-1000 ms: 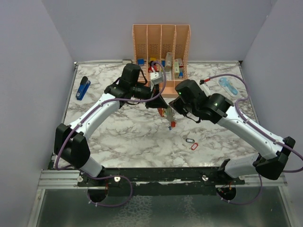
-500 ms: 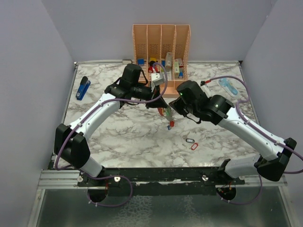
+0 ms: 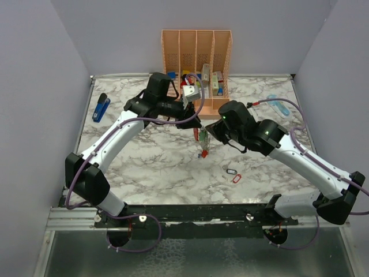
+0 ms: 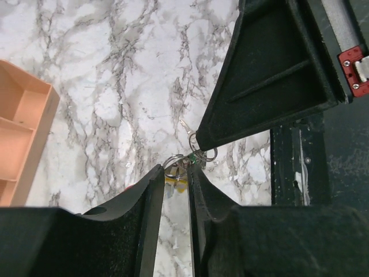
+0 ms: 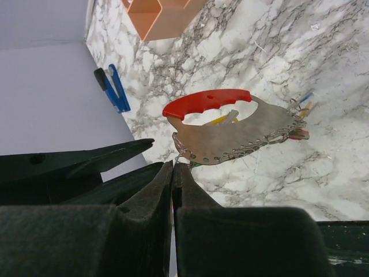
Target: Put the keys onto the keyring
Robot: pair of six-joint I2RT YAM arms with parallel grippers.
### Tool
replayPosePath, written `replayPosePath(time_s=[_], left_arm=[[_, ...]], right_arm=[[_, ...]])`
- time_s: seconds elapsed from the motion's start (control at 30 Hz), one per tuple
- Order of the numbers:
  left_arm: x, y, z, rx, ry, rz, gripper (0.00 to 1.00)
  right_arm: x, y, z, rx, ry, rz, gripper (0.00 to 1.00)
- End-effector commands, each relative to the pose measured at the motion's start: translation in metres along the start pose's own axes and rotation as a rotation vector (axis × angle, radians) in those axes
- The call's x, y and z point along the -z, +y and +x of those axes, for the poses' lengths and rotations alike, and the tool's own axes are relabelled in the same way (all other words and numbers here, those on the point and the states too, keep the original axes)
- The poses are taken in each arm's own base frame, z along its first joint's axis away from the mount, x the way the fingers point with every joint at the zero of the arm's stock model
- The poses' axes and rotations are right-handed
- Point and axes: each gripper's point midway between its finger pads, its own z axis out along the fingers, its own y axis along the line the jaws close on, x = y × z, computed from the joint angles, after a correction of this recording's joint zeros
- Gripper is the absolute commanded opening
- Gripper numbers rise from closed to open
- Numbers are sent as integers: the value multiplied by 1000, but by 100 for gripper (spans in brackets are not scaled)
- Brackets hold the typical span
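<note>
The right pincer is seen closed tight, its two fingers pressed together on a small wire loop at the corner of the keyring. The keyring, a red grip over a grey metal plate, is held clear of the marble table and extends away from the fingertips. A bunch of keys with blue, yellow and red parts is gathered at the end of the keyring farthest from the right pincer.

The left pincer is held just beside the right one, tip to tip above the middle of the table. Its fingers are parted by a narrow slot only, and a yellow tag and small wire rings are seen just beyond the tips. Whether anything is pinched there cannot be told.

Beyond the two pincers, at the far edge of the table, an orange rack of upright slots is stood. A blue stapler is lying well off to the left pincer's outer side. Two small loops, one dark and one red, are lying on the table nearer the arm bases, below the right pincer in the overhead view.
</note>
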Motion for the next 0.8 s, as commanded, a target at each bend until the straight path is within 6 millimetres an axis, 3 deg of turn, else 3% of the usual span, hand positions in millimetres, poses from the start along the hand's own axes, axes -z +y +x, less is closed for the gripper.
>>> replayPosePath(time_s=[0.0,0.2,0.43,0.57,0.77], left_arm=[[13,-2,-8,-93,39,-33,28],[18,-3,-7,-187,69,-16,42],[18,-22,18,-433,88,167,50],[17,-16,27,-471,78,182,52],[14,-15,22,-456,19,203,61]], right_arm=[[10,11,-5,-68,-6,-47,1],[12,9,-6,-66,-4,-50,1],[13,12,1,-25,30,-67,1],[15,12,2,-10,42,-80,1],[17,12,7,4,66,-110,1]])
